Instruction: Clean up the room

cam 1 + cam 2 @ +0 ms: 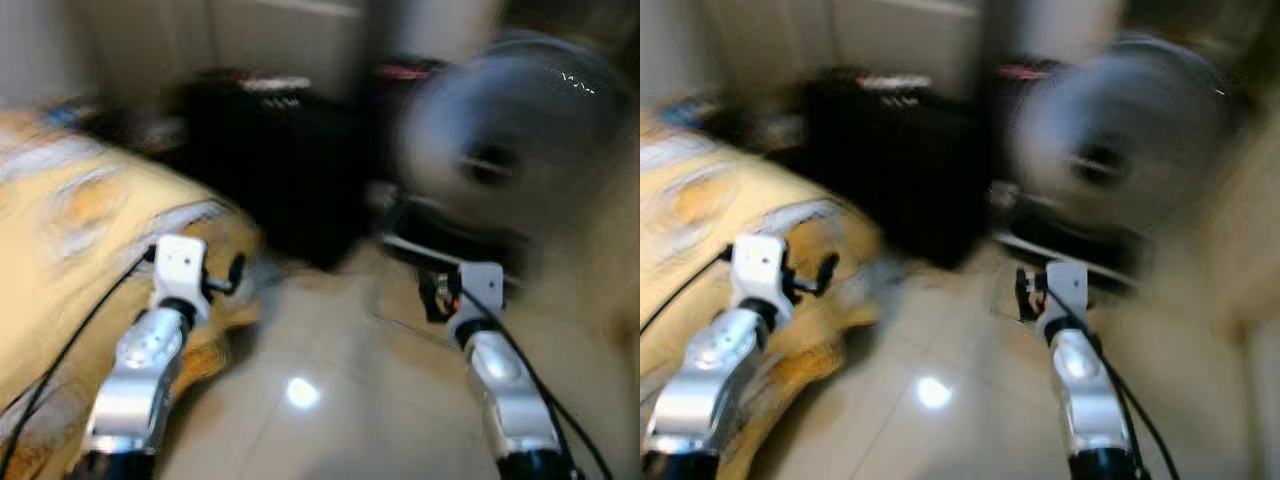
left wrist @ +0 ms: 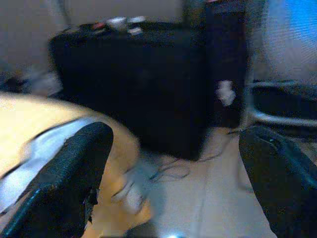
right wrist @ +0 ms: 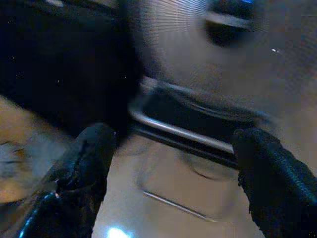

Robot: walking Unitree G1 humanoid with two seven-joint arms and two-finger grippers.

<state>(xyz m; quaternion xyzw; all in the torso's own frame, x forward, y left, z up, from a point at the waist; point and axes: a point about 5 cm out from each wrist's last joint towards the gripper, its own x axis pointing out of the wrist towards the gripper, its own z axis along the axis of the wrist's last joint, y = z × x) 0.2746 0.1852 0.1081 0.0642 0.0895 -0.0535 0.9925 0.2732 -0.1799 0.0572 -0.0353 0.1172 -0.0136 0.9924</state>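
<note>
Ahead of a blurred, moving view, both tools, left tool point(image 1: 222, 272) and right tool point(image 1: 438, 296), hang wide and empty, the left over the bedding's edge, the right over floor point(image 1: 330, 400). Yellow bedding point(image 1: 70, 230) lies left, nearer the left arm; fan point(image 1: 520, 130) far right.

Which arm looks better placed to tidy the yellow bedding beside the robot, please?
Probably the left. The left gripper is open right at the edge of the yellow bedding, while the right gripper, also open, points toward the fan.
</note>
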